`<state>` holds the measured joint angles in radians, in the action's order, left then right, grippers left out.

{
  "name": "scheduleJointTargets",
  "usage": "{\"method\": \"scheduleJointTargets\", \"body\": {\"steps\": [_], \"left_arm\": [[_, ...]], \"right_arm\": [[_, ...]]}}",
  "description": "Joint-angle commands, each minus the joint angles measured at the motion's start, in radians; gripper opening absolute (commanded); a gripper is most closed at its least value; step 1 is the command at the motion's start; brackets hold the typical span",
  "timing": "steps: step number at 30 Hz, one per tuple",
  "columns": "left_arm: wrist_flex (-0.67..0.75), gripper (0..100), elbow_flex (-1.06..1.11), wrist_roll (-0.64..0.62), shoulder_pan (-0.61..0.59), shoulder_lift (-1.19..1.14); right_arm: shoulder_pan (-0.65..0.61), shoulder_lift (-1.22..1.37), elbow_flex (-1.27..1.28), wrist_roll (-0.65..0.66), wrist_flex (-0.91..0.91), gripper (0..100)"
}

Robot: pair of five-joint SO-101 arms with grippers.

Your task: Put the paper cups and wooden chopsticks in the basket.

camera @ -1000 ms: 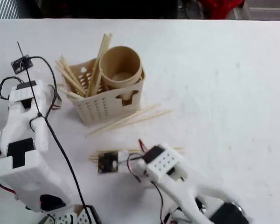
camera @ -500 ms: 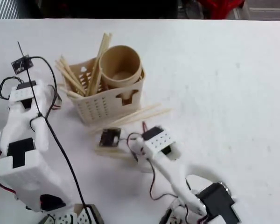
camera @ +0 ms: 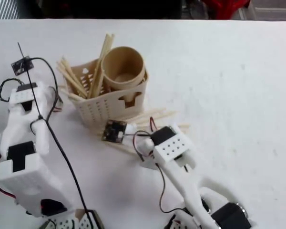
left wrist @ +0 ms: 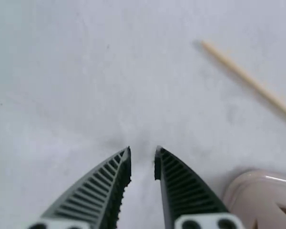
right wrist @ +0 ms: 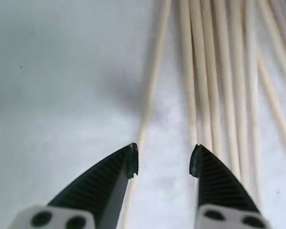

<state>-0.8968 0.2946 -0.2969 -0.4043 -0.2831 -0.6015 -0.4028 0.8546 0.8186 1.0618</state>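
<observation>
Right gripper (right wrist: 163, 160) swung up beside the cream slotted plastic basket (camera: 102, 109) — jaws partly open.
Loose pale wooden chopsticks (camera: 155, 114) lie right under it.

We read this as a robotics lab or workshop: a white bench (camera: 238, 71) carries the left arm (camera: 24, 138) and right arm (camera: 181, 171), with loose wiring (camera: 62, 148) and bare camera boards (camera: 115, 131).
</observation>
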Motion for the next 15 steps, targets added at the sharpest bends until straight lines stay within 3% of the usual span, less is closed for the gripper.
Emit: {"method": "scheduleJointTargets", "body": {"steps": [1, 8, 15], "left_arm": [[0.014, 10, -0.005, -0.006, 0.013, 0.005], [0.012, 10, -0.005, -0.006, 0.013, 0.005], [0.015, 10, -0.005, -0.006, 0.013, 0.005]], "right_arm": [[-0.004, -0.041, -0.095, -0.003, 0.002, 20.2], [-0.002, 0.166, -0.193, 0.064, -0.079, 26.1], [0.027, 0.334, -0.189, 0.064, -0.243, 21.7]]}}
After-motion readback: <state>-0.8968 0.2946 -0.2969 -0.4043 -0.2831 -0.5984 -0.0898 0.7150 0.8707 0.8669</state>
